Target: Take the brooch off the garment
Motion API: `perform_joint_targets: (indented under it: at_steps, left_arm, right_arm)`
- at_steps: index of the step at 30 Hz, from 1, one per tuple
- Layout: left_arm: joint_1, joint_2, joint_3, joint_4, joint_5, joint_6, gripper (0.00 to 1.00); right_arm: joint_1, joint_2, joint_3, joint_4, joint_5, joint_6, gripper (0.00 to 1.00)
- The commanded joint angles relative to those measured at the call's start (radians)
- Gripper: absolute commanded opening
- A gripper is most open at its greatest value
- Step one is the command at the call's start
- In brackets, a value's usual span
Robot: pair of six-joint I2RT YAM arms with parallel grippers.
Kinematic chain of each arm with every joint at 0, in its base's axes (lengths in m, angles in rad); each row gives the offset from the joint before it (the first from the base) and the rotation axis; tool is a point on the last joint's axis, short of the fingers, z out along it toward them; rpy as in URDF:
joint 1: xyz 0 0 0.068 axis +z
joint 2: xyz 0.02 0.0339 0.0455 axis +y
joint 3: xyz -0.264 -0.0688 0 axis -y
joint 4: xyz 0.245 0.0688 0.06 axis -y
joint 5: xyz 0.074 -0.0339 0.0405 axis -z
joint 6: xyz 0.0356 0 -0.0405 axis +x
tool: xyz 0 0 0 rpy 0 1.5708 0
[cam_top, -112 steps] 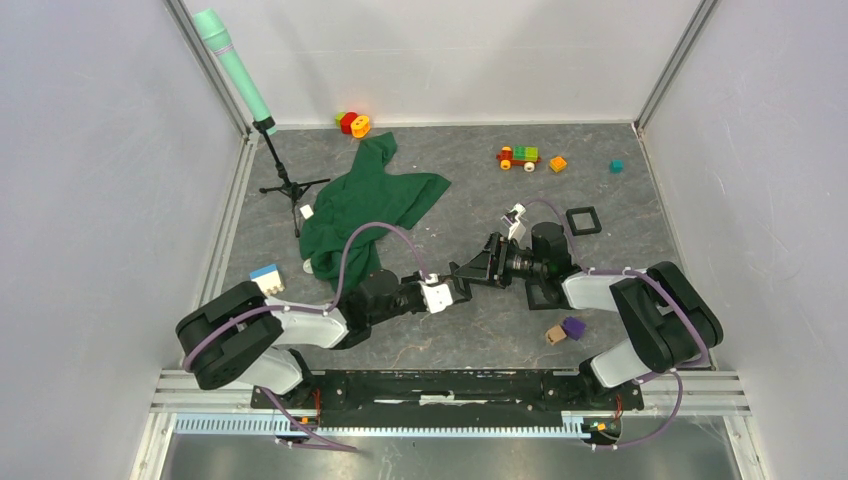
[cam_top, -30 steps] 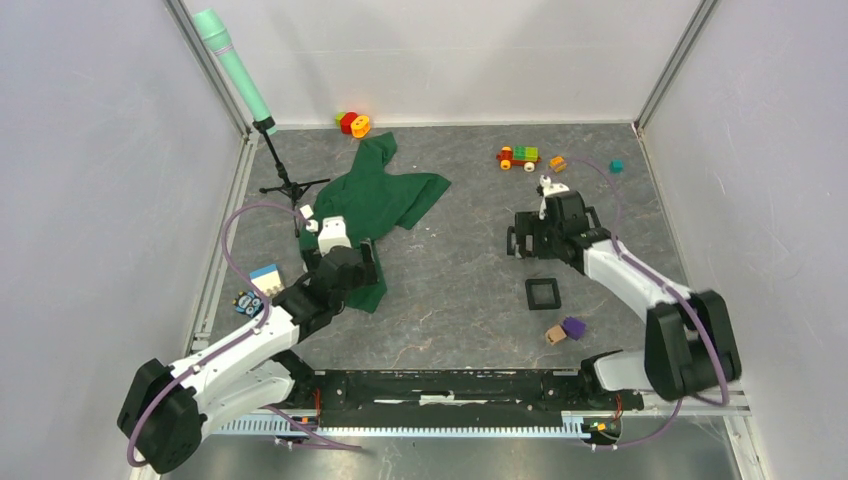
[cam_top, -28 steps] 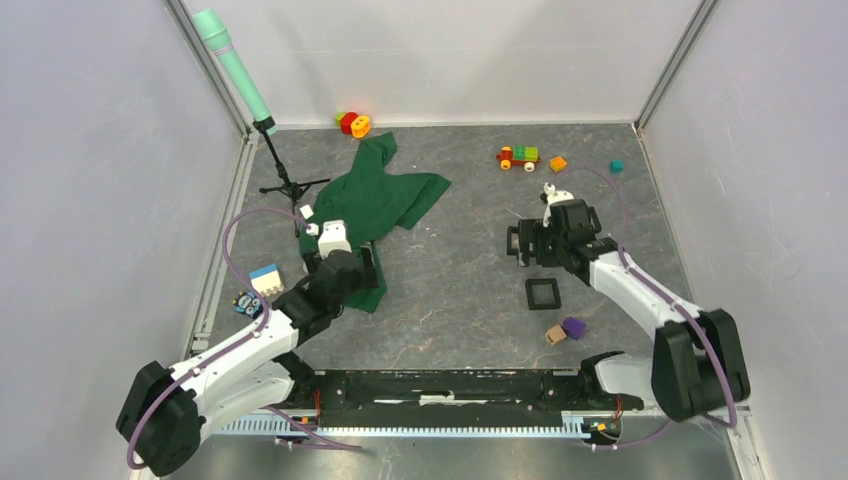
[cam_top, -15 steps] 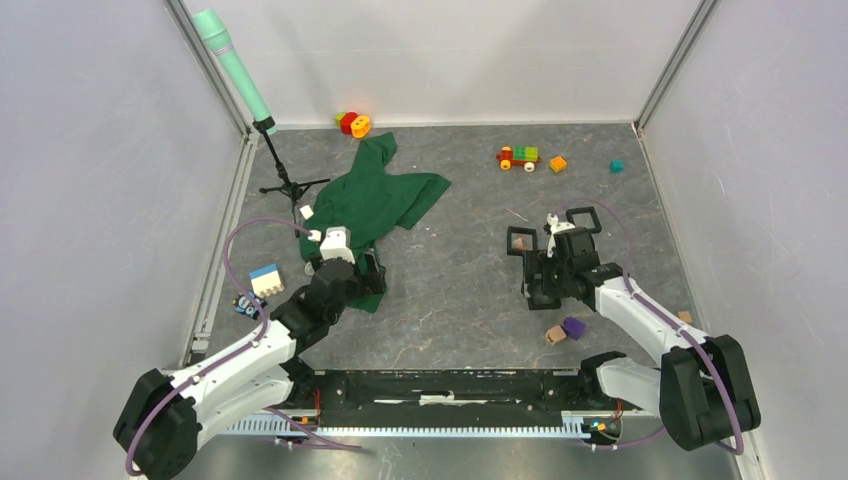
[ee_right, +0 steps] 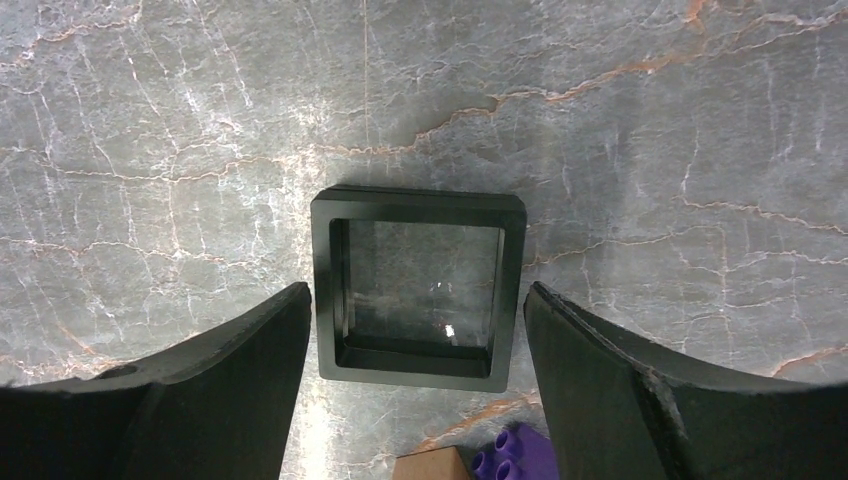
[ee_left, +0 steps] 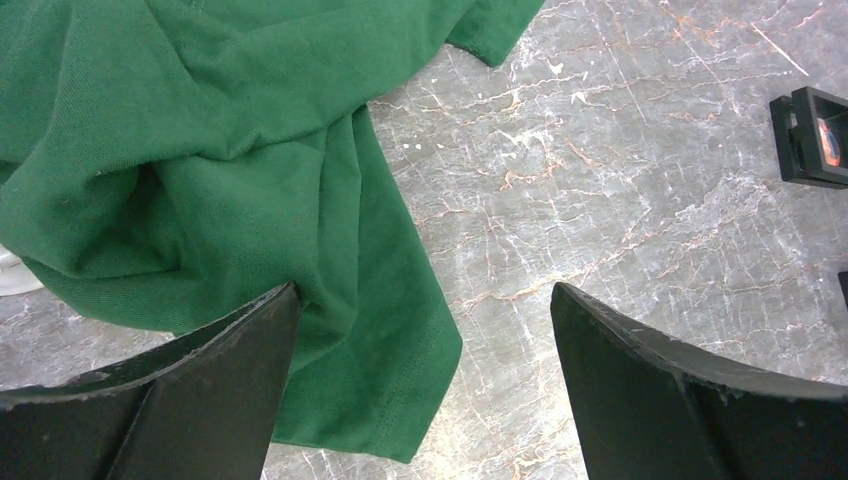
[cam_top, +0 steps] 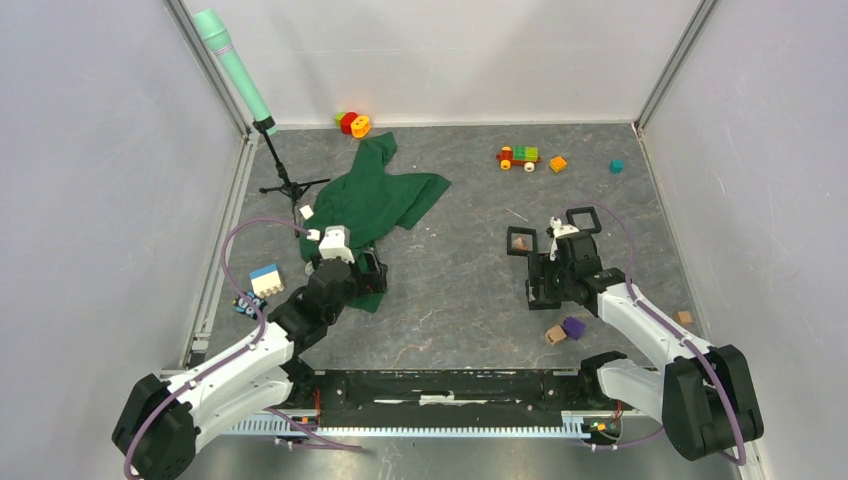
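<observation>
Grey marbled tabletop (cam_top: 450,300) between white walls (cam_top: 450,60), strewn with toy blocks (cam_top: 558,164). On its left, a crumpled green garment (cam_top: 375,200), with the left gripper (ee_left: 422,295) poised over the lower hem, jaws spread wide and holding nothing. At the left edge of the left wrist view, peeking from under a fold, a small white object on the table, well outside those jaws. On the right, the right gripper (ee_right: 415,290) low over a black square frame (ee_right: 418,203), jaws apart on either side of it; contact impossible to tell.
</observation>
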Motion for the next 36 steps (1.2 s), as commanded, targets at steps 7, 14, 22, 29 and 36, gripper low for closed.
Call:
perform_joint_targets:
  at_steps: [7,14,22,29,36]
  left_arm:
    - [0.004,-0.016,-0.006,0.050,0.003,0.032,1.00]
    - [0.004,0.001,-0.003,0.056,0.022,0.040,1.00]
    - [0.004,-0.002,-0.003,0.056,0.025,0.044,1.00]
    - [0.004,0.002,-0.004,0.059,0.028,0.043,1.00]
    - [0.004,0.009,0.020,0.026,-0.057,0.023,1.00]
  right_arm:
    - [0.013,0.022,0.030,0.007,0.050,-0.023,0.82]
    - [0.033,0.041,0.048,0.013,0.051,-0.015,0.77]
    - [0.045,0.027,0.078,-0.016,0.039,-0.010,0.72]
    - [0.045,0.011,0.075,0.066,-0.274,0.067,0.71]
    - [0.054,0.070,-0.005,0.324,-0.477,0.214,0.67]
